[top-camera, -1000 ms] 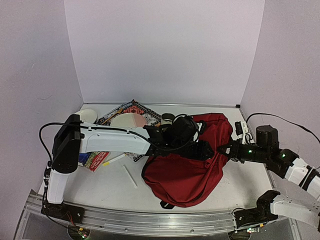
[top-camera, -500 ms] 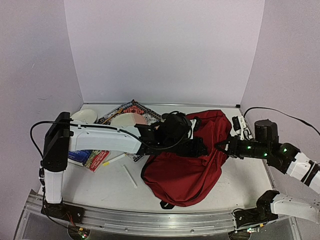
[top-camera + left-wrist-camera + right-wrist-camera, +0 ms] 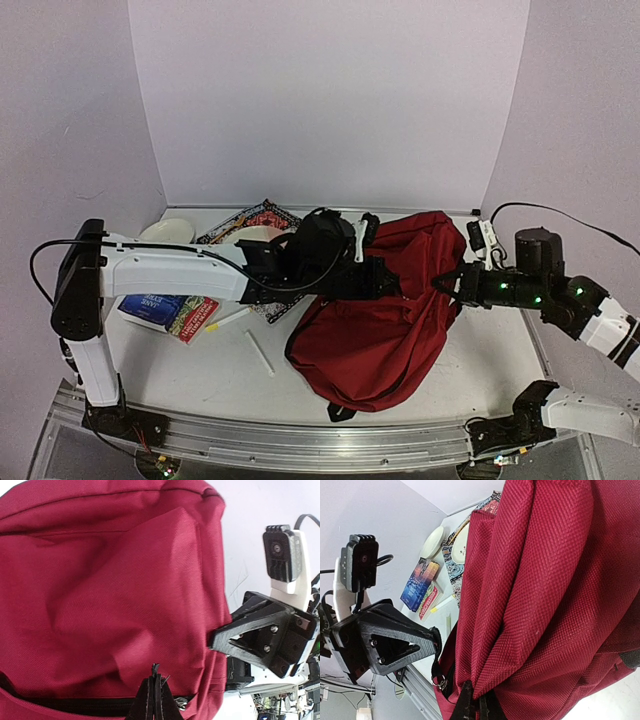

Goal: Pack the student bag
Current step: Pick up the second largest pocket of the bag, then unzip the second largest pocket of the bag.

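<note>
Right of centre on the worktop (image 3: pixel 200 375), reaching toward its right edge: student bag (image 3: pixel 385 330), one. Large, soft, dark-red woven fabric, slumped and creased. A black zipper track runs along one seam, and a black strap end shows at the near side. The upper part is held up between the two arms.

Left tool (image 3: pixel 152 697): fingers pressed together, pinching the bag at its zipper line.

Right tool (image 3: pixel 471 703): fingers pressed together, pinching a fold of red fabric.

Left half of worktop: blue-and-red book (image 3: pixel 165 312), white stick (image 3: pixel 260 352), and by the far edge a patterned sheet (image 3: pixel 262 215) and a pale dish (image 3: pixel 165 230).
</note>
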Available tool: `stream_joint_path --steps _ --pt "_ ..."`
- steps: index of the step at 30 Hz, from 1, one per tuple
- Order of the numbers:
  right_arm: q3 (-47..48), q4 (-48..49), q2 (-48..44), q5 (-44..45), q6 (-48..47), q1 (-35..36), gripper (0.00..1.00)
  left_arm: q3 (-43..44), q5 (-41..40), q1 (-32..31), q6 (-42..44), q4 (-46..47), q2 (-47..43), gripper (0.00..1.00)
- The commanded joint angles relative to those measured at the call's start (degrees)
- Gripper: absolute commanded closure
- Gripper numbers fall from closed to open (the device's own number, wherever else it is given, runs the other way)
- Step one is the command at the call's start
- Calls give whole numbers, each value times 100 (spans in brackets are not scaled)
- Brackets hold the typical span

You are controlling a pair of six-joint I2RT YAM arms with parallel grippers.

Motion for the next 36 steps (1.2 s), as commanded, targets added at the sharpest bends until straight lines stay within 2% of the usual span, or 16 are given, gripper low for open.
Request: stream_joint_path --steps 1,16,21,36 --pt "424 281 -18 -188 -139 26 100 -194 -205 129 -33 291 -364 100" --pt "766 116 -12 -141 -204 25 100 -1586 -280 736 -311 744 -1080 100" --pt "874 -26 -69 74 -228 25 100 -1933 -606 931 -249 757 -1273 100" --pt "1198 -519 -328 538 -233 25 100 -2407 -835 1432 -237 753 -1017 100"
